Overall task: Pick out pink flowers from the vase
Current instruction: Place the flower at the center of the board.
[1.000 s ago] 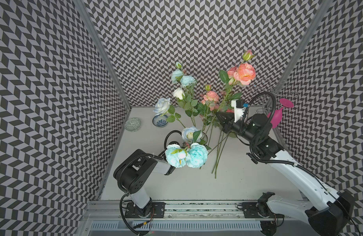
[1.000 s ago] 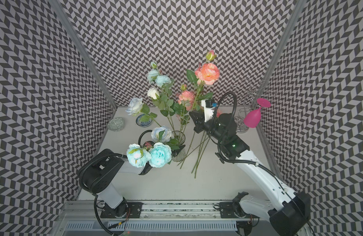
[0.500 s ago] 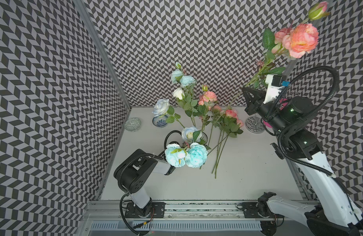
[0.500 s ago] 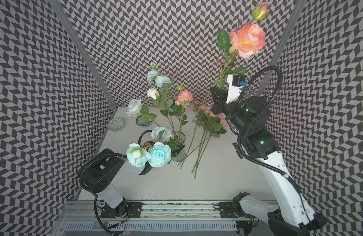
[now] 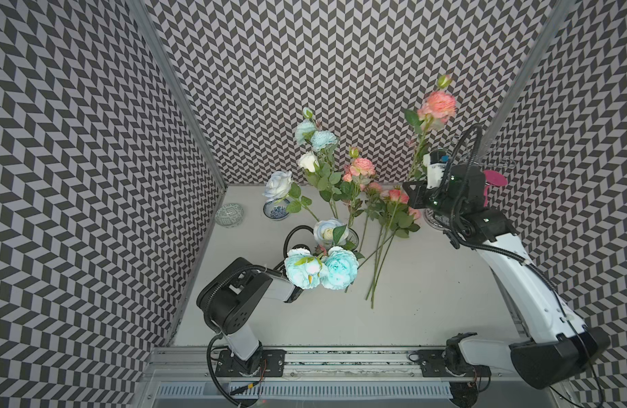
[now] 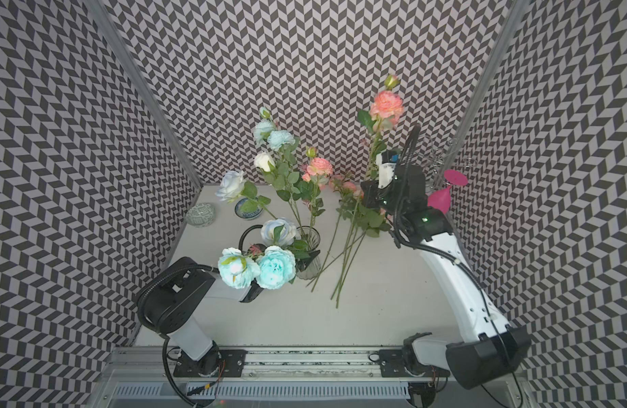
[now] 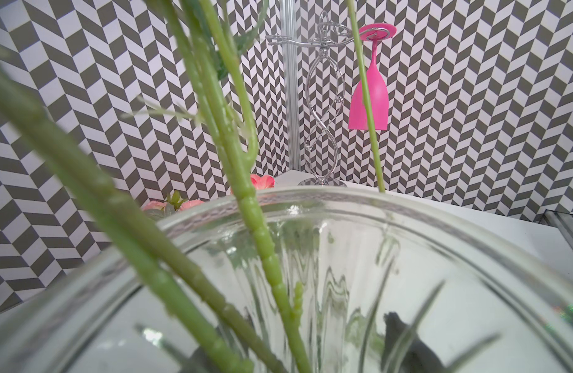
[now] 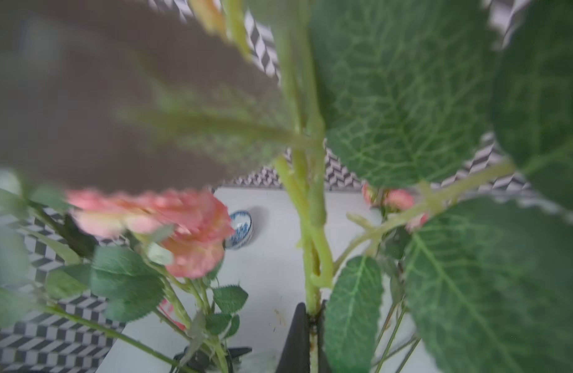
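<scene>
The clear ribbed vase (image 6: 310, 236) stands at mid-table with pale blue and white blooms and one pink flower (image 6: 319, 166) in it. My left gripper (image 6: 306, 262) is shut on the vase. The vase's rim (image 7: 343, 198) fills the left wrist view, with dark fingers (image 7: 406, 339) showing through the glass. Near the back right corner my right gripper (image 5: 412, 193) is shut on the stalk (image 8: 311, 245) of a tall pink flower (image 5: 437, 106), held upright. Several more pink flowers (image 5: 393, 197) lie on the table, their stalks (image 5: 375, 272) pointing to the front.
Two small patterned bowls (image 5: 229, 214) (image 5: 276, 211) sit at the back left. A magenta wine glass (image 6: 441, 199) hangs upside down on a wire rack (image 7: 320, 97) in the back right corner, just behind my right arm. Patterned walls close in three sides.
My right gripper lifted the pink flower up and away from the vase to the right, then came down near the back right corner. The left arm and vase have not moved.
</scene>
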{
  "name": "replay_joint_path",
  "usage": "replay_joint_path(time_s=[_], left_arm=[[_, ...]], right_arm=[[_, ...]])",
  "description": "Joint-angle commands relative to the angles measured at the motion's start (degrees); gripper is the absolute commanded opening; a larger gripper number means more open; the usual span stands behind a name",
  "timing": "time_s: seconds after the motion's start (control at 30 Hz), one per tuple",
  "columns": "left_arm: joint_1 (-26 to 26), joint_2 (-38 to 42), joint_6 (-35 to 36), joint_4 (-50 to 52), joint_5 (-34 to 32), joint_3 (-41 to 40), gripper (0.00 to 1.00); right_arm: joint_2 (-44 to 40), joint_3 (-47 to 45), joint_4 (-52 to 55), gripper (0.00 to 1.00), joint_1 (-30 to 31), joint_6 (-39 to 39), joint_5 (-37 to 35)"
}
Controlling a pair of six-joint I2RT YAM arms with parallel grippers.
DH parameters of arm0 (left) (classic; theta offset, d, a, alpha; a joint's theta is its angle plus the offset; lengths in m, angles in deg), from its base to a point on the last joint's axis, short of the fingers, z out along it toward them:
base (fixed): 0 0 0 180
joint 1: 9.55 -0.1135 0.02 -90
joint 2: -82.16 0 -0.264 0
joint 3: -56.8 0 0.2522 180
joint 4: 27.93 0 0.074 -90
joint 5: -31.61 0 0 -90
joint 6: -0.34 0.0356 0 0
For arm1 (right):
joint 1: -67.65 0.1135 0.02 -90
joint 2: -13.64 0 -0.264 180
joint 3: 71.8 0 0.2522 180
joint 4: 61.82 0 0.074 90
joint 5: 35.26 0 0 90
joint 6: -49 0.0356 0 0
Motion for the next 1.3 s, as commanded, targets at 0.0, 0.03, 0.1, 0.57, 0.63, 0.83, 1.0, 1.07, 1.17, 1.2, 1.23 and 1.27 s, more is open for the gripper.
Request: replay_joint_path(time_s=[0.0,0.03,0.1,0.57,0.63,0.83,1.0,1.07,1.17,1.2,1.23,1.27], left_arm=[[0.17,-2.82,0.57,7.83,0.73,-0.86,0.0],[0.13,-2.81,0.55,7.83,0.73,-0.8,0.0],[0.11,-2.78,0.6,7.83,0.82,-0.75,0.0],[0.2,-2.52,0.92,8.08,1.3,-0.79,0.0],[0.2,-2.4,1.03,8.13,1.25,-0.84,0.0],[0.2,-2.64,1.03,7.92,1.08,-0.79,0.0],[0.2,-2.51,1.03,7.92,1.17,-0.79,0.0],[0.2,-2.51,1.03,7.93,1.26,-0.79,0.0],[0.21,-2.68,1.03,7.77,1.35,-0.78,0.0],[0.26,-2.67,1.03,7.83,1.35,-0.79,0.0],[0.27,-2.65,1.03,7.83,1.41,-0.72,0.0],[0.26,-2.68,1.03,7.83,1.43,-0.79,0.0]], right_arm=[[0.96,-2.9,-1.84,0.0,0.08,2.35,8.62],[1.49,-4.46,-2.94,0.0,0.08,3.2,9.4],[2.32,-7.62,-5.26,0.0,0.08,5.13,10.99],[16.55,-17.22,-19.75,0.0,0.16,14.86,5.44],[18.33,-16.25,-19.41,0.01,0.2,14.23,3.05],[21.27,-14.83,-20.04,0.18,0.1,14.69,0.99],[18.84,-16.35,-21.74,0.26,0.13,14.03,1.03],[16.12,-17.99,-24.46,0.28,0.17,12.63,3.0],[9.89,-22.03,-30.32,0.3,0.58,10.88,6.17],[7.92,-23.36,-32.12,0.3,0.73,10.25,7.35],[5.58,-24.98,-34.45,0.31,1.17,9.84,8.4],[3.3,-26.56,-36.53,0.32,1.75,9.06,9.3]])
